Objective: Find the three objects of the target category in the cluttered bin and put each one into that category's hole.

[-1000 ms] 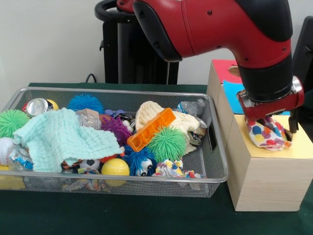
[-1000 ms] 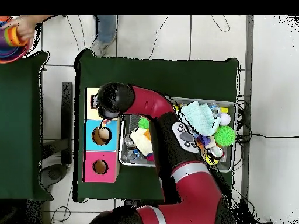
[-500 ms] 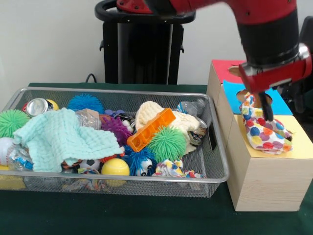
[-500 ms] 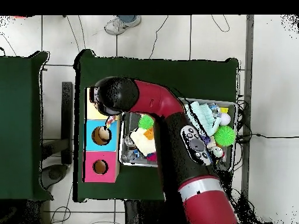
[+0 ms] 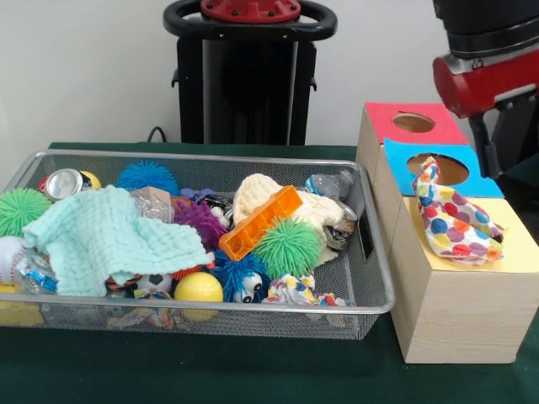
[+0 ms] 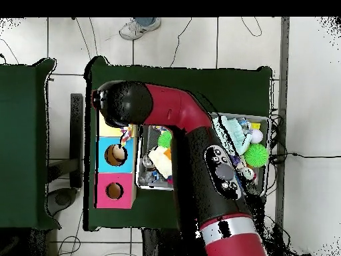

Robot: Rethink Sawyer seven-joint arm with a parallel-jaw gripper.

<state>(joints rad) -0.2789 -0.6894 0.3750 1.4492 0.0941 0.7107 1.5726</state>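
Green-clothed surface (image 5: 253,370), pale wall behind.

Item, task: spotted cloth (image 5: 455,220), white with coloured dots, crumpled on the yellow top of the wooden box (image 5: 459,311). It covers the place where the yellow hole would be and one end stands up against the blue section (image 5: 472,172). Whether any part has entered the hole cannot be told.

Item: pincer (image 5: 493,156), seen in the front view only as a dark finger hanging below the red wrist block, above and to the far right of the spotted cloth, apart from it. It stands open; it holds nothing visible.

Item: wooden box, three coloured tops in a row: yellow, blue with a round hole, red (image 5: 408,122) with a round hole.

Item: wire bin (image 5: 370,286), just beside the wooden box, on the side away from the pincer. Contents nearest the box: green spiky ball (image 5: 288,248), orange block (image 5: 259,221), cream cloth (image 5: 316,210), crushed bottle (image 5: 328,183). Farther from the box: mint cloth (image 5: 109,240), yellow ball (image 5: 199,288), blue spiky ball (image 5: 146,177), can (image 5: 63,183).

Overhead view: red arm (image 6: 180,127) spans from the wire bin (image 6: 263,120) to the wooden box (image 6: 116,170) and hides the yellow section; blue and red holes show. A shoe (image 6: 138,27) shows on the floor beyond the surface, unseen from the front.
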